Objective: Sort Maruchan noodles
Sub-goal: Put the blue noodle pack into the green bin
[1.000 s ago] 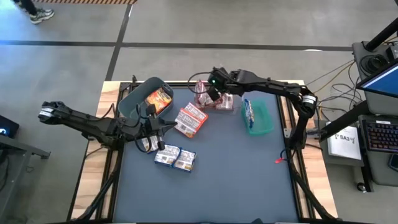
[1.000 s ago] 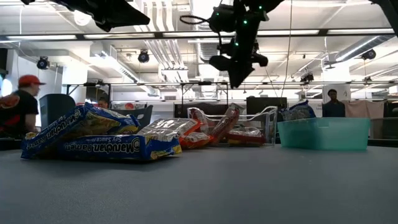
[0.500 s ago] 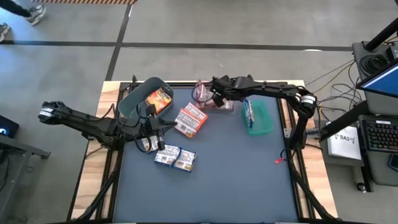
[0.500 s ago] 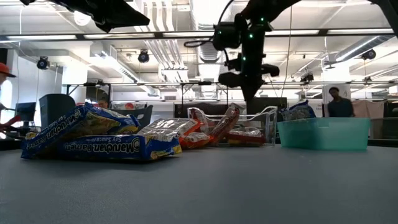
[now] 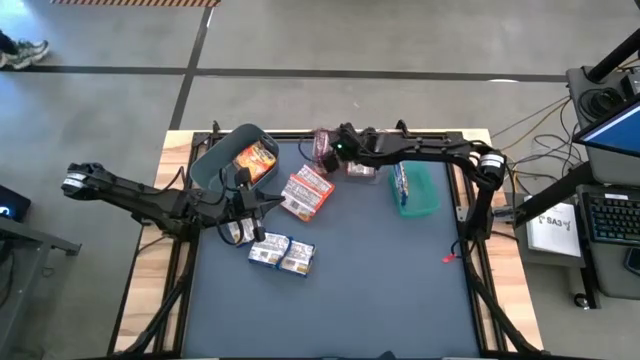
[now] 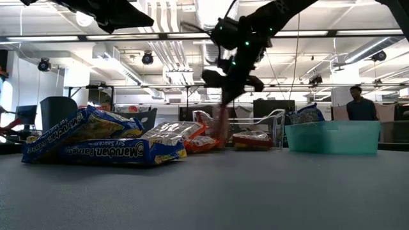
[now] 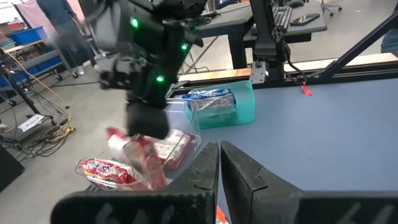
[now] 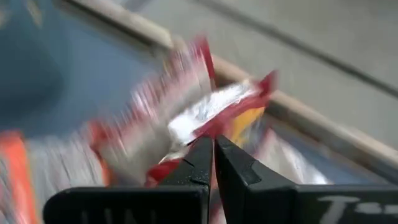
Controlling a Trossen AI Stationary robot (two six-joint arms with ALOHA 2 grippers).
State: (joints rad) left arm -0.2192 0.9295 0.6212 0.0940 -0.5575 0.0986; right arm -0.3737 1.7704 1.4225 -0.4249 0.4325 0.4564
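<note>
The right gripper is pinching a maroon-and-white noodle packet by its edge, fingers pressed together on the wrapper, and is holding it up over the clear bin at the far middle of the table. In the low view the packet is hanging almost straight down from the gripper, its lower end level with the bin's contents. More maroon-and-white packets are lying inside that clear bin. Just beside it, toward the right arm's side, the green bin is holding a blue-and-white packet. The left gripper is waiting with its fingers together near the table's left middle, holding nothing. Two blue-and-white packets are lying flat just beside it, a pair of orange-red packets is sitting nearer the centre, and another orange-red packet is resting in the grey bin at the far left corner.
</note>
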